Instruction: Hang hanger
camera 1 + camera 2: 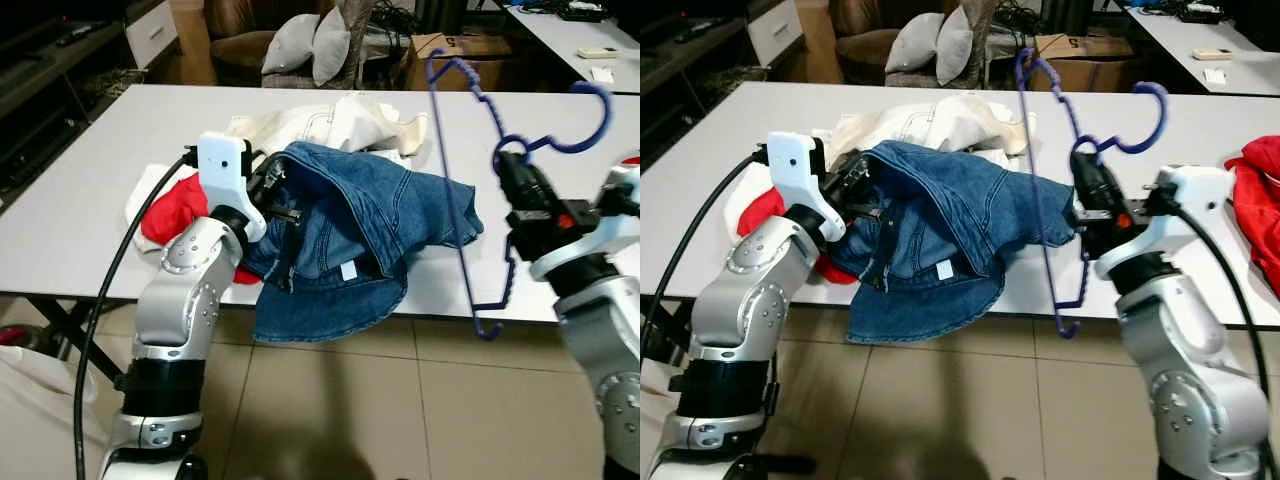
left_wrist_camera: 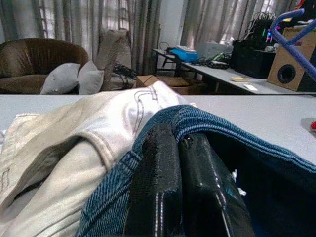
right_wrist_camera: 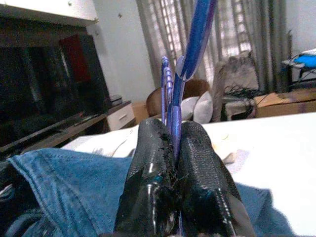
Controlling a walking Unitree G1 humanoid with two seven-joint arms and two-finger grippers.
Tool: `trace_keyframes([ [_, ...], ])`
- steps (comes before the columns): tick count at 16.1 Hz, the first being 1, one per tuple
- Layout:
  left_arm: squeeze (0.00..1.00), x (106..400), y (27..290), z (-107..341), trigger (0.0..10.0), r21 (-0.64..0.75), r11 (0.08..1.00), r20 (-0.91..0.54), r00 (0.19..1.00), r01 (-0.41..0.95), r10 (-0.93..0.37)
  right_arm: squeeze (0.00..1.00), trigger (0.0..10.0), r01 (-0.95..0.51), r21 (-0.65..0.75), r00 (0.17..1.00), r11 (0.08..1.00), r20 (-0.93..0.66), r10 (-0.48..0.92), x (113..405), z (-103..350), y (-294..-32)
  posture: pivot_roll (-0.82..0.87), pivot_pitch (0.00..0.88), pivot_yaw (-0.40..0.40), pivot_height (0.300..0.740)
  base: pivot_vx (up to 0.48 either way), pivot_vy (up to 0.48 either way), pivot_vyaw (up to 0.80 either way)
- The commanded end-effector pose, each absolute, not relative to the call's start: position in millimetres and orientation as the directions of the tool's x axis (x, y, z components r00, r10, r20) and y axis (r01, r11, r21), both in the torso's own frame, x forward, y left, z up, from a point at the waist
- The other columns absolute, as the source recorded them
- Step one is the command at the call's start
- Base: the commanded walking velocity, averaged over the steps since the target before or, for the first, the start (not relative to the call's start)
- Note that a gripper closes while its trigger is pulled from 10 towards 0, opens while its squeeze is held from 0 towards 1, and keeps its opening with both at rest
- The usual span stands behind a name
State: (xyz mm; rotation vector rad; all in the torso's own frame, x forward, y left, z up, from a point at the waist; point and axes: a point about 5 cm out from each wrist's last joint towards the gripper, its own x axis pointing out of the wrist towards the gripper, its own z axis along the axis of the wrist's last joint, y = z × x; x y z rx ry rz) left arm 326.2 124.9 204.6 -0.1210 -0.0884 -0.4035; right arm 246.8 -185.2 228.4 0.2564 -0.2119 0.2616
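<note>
A long white surface (image 1: 90, 200) stands on a tiled floor (image 1: 340, 400) in a living room, with a brown sofa (image 2: 34, 61) carrying grey cushions (image 1: 310, 45) behind it, pale curtains (image 2: 123, 24) at the windows, and a second table (image 1: 570, 35) strewn with small items at the far right. Cardboard boxes (image 1: 465, 50) sit between the two.

Clothes are heaped on the near half of the surface: a blue denim garment (image 1: 370, 230) with heavy stitched seams drapes over the front edge, a cream garment (image 1: 330, 125) of thick twill lies behind and partly under it, and a red cloth (image 1: 175, 210) is bunched to the left. More red fabric (image 1: 1260, 200) lies at the right end.

The left gripper (image 1: 275, 200), on a silver arm bent up from below, reaches in at the left of the heap with its jaws closed together, pinching the denim's folded edge. The right gripper (image 1: 1095, 200), its arm raised at the right, has its jaws clamped tight on a blue plastic hanger (image 1: 470, 200) just below the hook. The hanger is held in the air, standing roughly on end beside the denim, its curved hook toward the right and its lower end dipping past the front edge of the surface.
</note>
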Motion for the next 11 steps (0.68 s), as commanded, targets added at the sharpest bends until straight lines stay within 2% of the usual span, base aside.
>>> trace_keyframes([
  [1,0.00,324.6,129.6,203.7,10.0,-0.101,0.917,0.108,0.921,0.386,-0.375,0.00,10.0,-0.292,0.217,0.940,0.931,0.245,0.238,248.1,229.0,-181.4,-0.12,0.000,0.014,0.740,-0.274,0.000,0.00],
  [11,0.00,324.4,127.1,201.5,10.0,-0.056,0.910,0.076,0.911,0.410,-0.405,0.00,10.0,-0.308,0.223,0.937,0.925,0.236,0.255,250.3,225.4,-180.1,-0.10,0.000,0.021,0.740,-0.286,0.000,0.00],
])
